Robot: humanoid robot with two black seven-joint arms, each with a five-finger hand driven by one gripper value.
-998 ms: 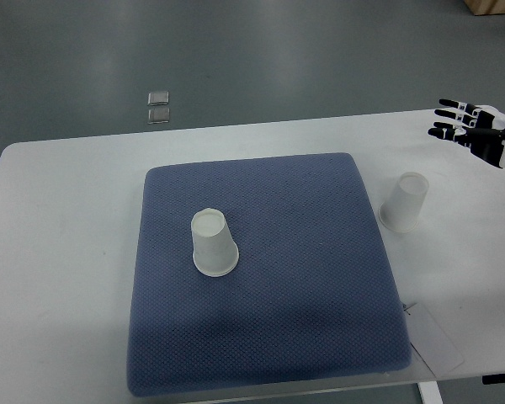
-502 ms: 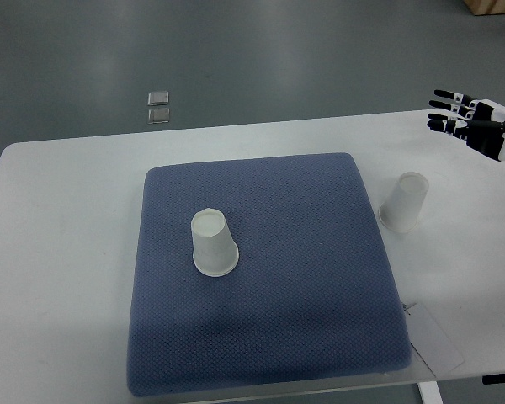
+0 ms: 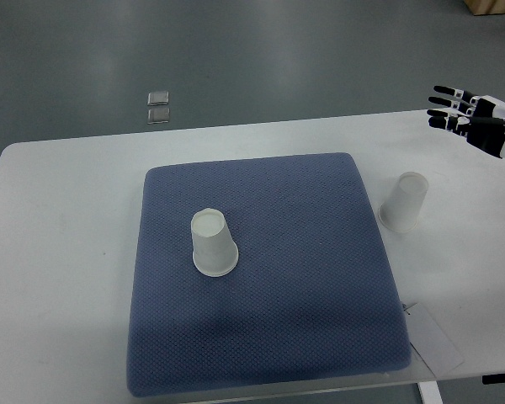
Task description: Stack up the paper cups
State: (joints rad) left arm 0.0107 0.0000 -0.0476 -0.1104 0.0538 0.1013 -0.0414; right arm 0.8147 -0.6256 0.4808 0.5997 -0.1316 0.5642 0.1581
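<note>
Stacking has not begun: both cups stand apart, each upside down, neither held. The white rectangular table (image 3: 67, 252) carries a large blue-grey textured fabric pad (image 3: 303, 286) across its middle, reaching the table's near edge. One white paper cup (image 3: 213, 243), mouth down, sits on the pad left of its centre. The second white paper cup (image 3: 404, 202), also mouth down, rests on bare table just beside the pad's right edge, toward its far right corner; the two cups are well apart. A flat pale sheet (image 3: 433, 343) lies at the table's near right corner.

The right hand (image 3: 475, 122), white with black fingers, hangs above the table's far right corner, fingers spread wide and pointing leftward, holding nothing, clear of the nearer cup. The left hand is out of sight.

Judgement: the next move calls for lowering this hand onto the off-pad cup, closing round its wall without crushing it, then carrying it over the cup on the pad
</note>
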